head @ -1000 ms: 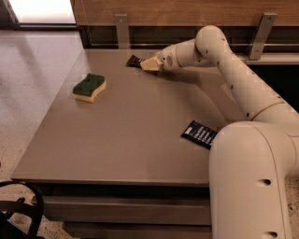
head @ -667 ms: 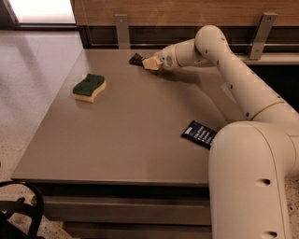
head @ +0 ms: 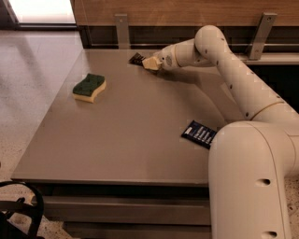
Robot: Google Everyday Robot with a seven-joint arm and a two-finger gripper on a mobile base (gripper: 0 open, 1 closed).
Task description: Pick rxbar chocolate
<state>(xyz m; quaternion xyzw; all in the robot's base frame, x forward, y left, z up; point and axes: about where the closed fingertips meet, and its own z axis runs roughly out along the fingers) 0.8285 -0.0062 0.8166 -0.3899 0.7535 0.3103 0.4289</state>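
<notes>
Camera view. Clock directions are taken from the centre of the table top, with 12 o'clock at the far edge.

1. Table [head: 131, 140]: flat grey-brown top, standing against a wooden wall panel [head: 187, 9] that carries two metal brackets [head: 122, 29].
2. Rxbar chocolate [head: 136, 58]: a small dark wrapper at 12 o'clock, close to the far edge of the table. Only its far end shows; the rest is covered by the gripper.
3. Gripper [head: 148, 63]: at 12 o'clock, low over the table top, its beige tip pointing toward 9 o'clock and meeting the near end of the rxbar chocolate. Whether it is clamped on the bar or only touching it cannot be told.
4. Arm [head: 233, 70]: white, running from the robot body [head: 252, 182] at 4 to 5 o'clock up along the right side, then bending over toward 12 o'clock.
5. Sponge [head: 88, 87]: green top, yellow underside, lying flat at 10 o'clock, well apart from the gripper.
6. Dark blue bar [head: 199, 134]: flat wrapper with white lettering at 4 o'clock, just beside the robot body, well apart from the rxbar chocolate.
7. Floor [head: 32, 70]: pale, speckled, on the 9 o'clock side of the table.
</notes>
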